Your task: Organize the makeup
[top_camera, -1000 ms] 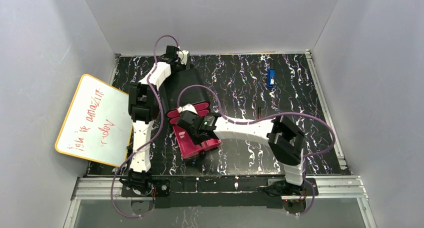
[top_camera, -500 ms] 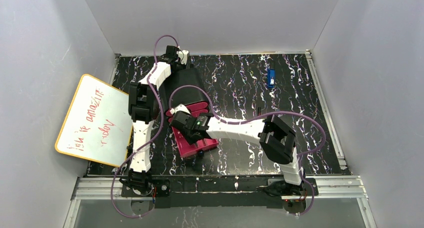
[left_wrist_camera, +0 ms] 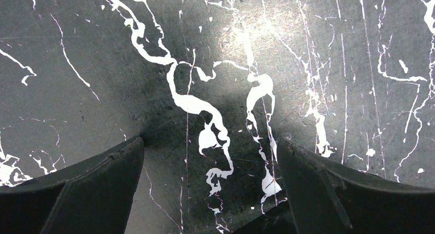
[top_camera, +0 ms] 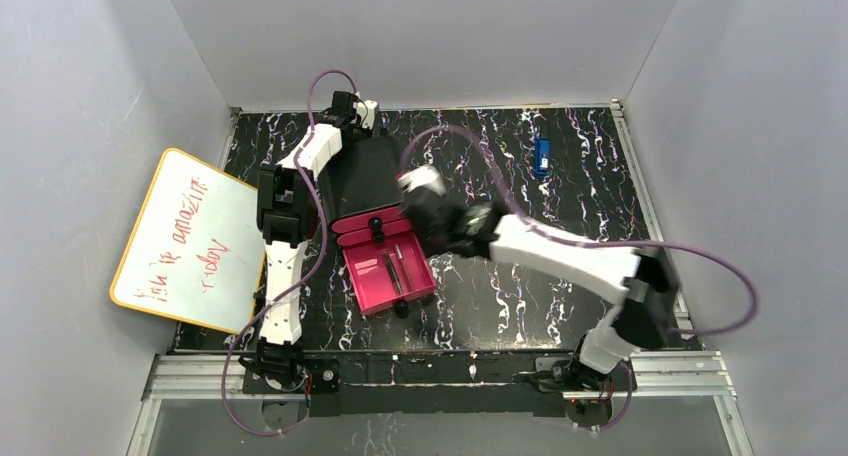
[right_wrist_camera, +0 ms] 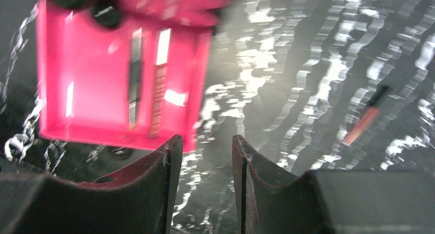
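Right gripper [right_wrist_camera: 202, 141] has left the pink drawer [right_wrist_camera: 102, 80], jaws slightly apart, empty; the pink stick [right_wrist_camera: 364, 118] lies slanted to its right.

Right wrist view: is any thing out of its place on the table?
Yes. One reddish stick lies loose on the table, well apart from the open pink drawer, where two other sticks lie side by side.
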### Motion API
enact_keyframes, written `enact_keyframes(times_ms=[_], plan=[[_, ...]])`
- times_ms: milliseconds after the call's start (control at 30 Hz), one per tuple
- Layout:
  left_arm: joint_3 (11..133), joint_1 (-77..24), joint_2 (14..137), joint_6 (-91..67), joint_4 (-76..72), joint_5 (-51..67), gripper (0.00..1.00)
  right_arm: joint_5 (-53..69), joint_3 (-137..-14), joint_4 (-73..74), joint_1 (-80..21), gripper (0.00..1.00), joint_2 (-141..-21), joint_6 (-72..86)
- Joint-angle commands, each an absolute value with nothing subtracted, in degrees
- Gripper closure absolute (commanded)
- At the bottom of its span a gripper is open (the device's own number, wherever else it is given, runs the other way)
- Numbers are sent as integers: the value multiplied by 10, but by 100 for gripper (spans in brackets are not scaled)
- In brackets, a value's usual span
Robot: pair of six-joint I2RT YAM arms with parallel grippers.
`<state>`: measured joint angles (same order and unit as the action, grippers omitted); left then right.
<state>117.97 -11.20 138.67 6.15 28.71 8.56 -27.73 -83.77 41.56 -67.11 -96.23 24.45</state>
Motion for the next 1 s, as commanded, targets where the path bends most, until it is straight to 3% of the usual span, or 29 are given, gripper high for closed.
enact_keyframes(times_ms=[0, 167, 367, 967], plan=[[1191, -119, 1406, 58, 328, 109, 2, -284, -745, 414, -523, 51, -837, 241], [1189, -121, 1404, 58, 328, 107, 2, -226, -666, 371, -356, 51, -805, 182], [1187, -121, 1401, 60, 326, 106, 2, -159, -593, 287, -249, 51, -835, 157], [1189, -121, 1409, 61, 327, 104, 2, -119, -530, 185, -224, 52, -930, 159]])
